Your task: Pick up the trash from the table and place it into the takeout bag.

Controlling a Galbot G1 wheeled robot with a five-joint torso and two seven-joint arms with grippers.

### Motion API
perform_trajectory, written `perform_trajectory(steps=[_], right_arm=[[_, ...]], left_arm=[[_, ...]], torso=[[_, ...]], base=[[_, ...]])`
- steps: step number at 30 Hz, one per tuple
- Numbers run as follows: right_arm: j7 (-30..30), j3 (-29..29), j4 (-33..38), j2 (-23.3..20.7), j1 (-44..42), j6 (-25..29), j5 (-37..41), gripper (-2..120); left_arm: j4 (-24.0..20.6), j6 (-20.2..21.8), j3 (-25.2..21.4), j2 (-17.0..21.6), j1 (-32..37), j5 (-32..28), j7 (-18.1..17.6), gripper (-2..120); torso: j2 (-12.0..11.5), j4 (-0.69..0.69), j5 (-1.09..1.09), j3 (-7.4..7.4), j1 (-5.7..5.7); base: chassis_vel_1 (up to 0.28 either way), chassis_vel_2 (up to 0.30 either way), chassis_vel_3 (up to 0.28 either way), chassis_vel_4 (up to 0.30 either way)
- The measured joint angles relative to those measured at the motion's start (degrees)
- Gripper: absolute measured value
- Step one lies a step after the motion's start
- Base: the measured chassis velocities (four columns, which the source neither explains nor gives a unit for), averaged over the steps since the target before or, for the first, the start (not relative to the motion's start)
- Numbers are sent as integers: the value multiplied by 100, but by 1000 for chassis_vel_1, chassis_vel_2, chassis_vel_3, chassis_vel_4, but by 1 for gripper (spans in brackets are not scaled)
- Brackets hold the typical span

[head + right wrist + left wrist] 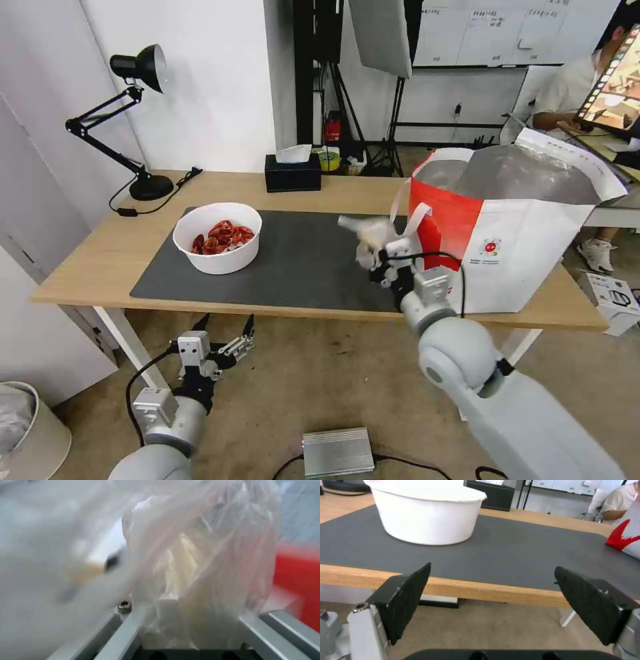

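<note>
My right gripper (375, 257) is shut on the small knotted clear bag (369, 239), held above the dark mat just left of the takeout bag (513, 227); the clear bag (200, 575) bulges out between the jaws in the right wrist view, and the fingertips are hidden by it. The takeout bag stands open at the table's right end, its silver lining showing. The white bowl of red shells (218, 237) sits on the mat's left part. My left gripper (223, 333) hangs open below the table's front edge (470, 587), with the bowl (426, 517) beyond it.
A black tissue box (292, 172) stands at the table's back edge, a black desk lamp (137, 120) at the back left. A grey metal box (337, 452) lies on the floor; a white bin (30, 427) is at the lower left. The mat's middle (307, 260) is bare.
</note>
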Motion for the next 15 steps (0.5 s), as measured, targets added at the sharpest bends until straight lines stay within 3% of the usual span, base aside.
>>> perform_trajectory(steps=[1,6,15], right_arm=[[0,0,0,0,0,0,0,7],[-14,543,-133,33,52,1141,-1236,7],[342,894,-677,89,255,1734,-2220,7]], left_arm=[[0,0,0,0,0,0,0,100],[-13,1,54,-86,44,97,-1,100],[-87,1,45,-150,142,160,11,100]], torso=[[0,0,0,0,0],[0,0,0,0,0],[0,0,0,0,1]], base=[[0,0,0,0],[0,0,0,0],[0,0,0,0]])
